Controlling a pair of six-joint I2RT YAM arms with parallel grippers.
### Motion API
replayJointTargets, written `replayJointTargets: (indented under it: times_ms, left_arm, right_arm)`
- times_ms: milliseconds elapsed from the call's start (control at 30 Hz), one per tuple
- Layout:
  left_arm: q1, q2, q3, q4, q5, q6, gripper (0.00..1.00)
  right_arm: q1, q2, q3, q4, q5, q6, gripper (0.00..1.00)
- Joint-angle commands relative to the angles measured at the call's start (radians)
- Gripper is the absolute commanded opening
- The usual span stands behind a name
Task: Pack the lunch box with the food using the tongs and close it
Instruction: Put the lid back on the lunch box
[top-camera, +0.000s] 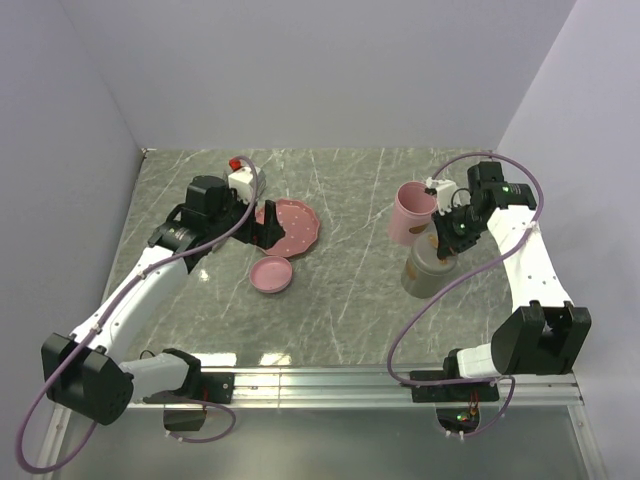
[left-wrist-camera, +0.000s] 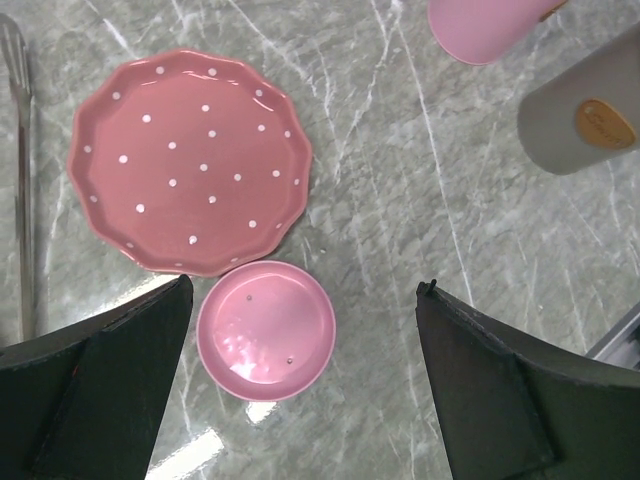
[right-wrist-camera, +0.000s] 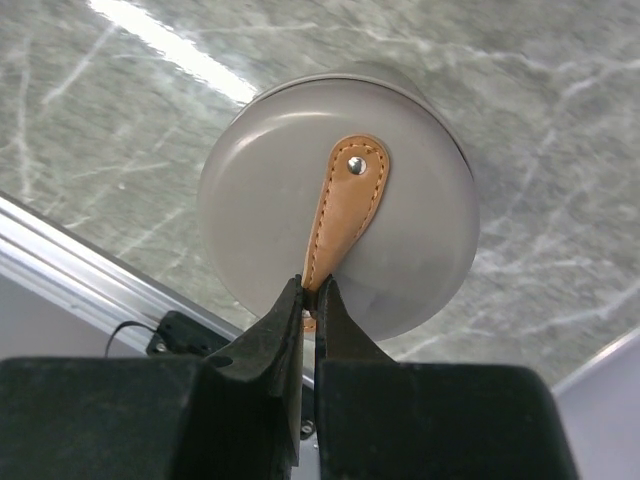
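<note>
The olive-grey tub (top-camera: 425, 275) stands at the right with its grey lid (right-wrist-camera: 400, 230) over its top. My right gripper (right-wrist-camera: 312, 290) is shut on the lid's tan leather strap (right-wrist-camera: 345, 210), and it also shows from above (top-camera: 442, 238). The pink tub (top-camera: 410, 212) stands just behind, lidless. Its pink lid (left-wrist-camera: 265, 330) lies on the table, below my wide-open left gripper (left-wrist-camera: 305, 285), which hovers by the plate (top-camera: 262, 228). The tongs (left-wrist-camera: 20, 160) lie left of the plate. A small red piece (top-camera: 236, 162), maybe food, sits behind the left wrist.
A flat pink dotted plate (left-wrist-camera: 190, 160) lies bare at mid-left, touching the pink lid's far edge. Both tubs also show at the upper right of the left wrist view: pink tub (left-wrist-camera: 490, 25), grey tub (left-wrist-camera: 580, 110). A metal rail (top-camera: 330, 380) runs along the near edge.
</note>
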Motion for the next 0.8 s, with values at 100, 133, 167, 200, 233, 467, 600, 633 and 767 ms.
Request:
replayJointTargets:
  times_ms: [100,133,167,200,233,467,600,633,767]
  left_arm:
    - [0.003,0.007,-0.018,-0.012,-0.07,0.029,0.99]
    - [0.003,0.009,-0.022,-0.017,-0.076,0.04,0.99]
    - [0.003,0.012,-0.025,-0.025,-0.073,0.048,0.99]
    - [0.003,0.016,-0.024,-0.047,-0.069,0.059,0.99]
    - [0.003,0.019,-0.021,-0.07,-0.046,0.1,0.99]
    - [0.003,0.105,-0.011,-0.253,0.034,0.31,0.95]
    - [-0.003,0.115,-0.068,-0.293,0.065,0.436,0.92]
    - [-0.004,0.105,-0.08,-0.301,0.08,0.503,0.91]
    - [-0.018,0.087,-0.139,-0.269,0.083,0.588,0.9]
  right_arm:
    - [-0.007,0.01,-0.005,-0.006,0.224,-0.02,0.0]
    - [-0.007,0.01,-0.008,0.004,0.231,-0.02,0.0]
    - [-0.01,0.013,-0.011,0.013,0.239,-0.02,0.0]
    - [-0.012,0.014,-0.014,0.018,0.242,-0.023,0.0]
    - [-0.012,0.024,-0.014,0.013,0.238,-0.023,0.0]
    - [-0.012,0.022,0.061,-0.056,0.182,-0.027,0.28]
    - [-0.013,0.005,0.116,-0.073,0.178,-0.023,0.45]
    - [-0.013,0.002,0.127,-0.074,0.176,-0.021,0.47]
    - [-0.013,0.001,0.202,-0.096,0.135,-0.014,0.59]
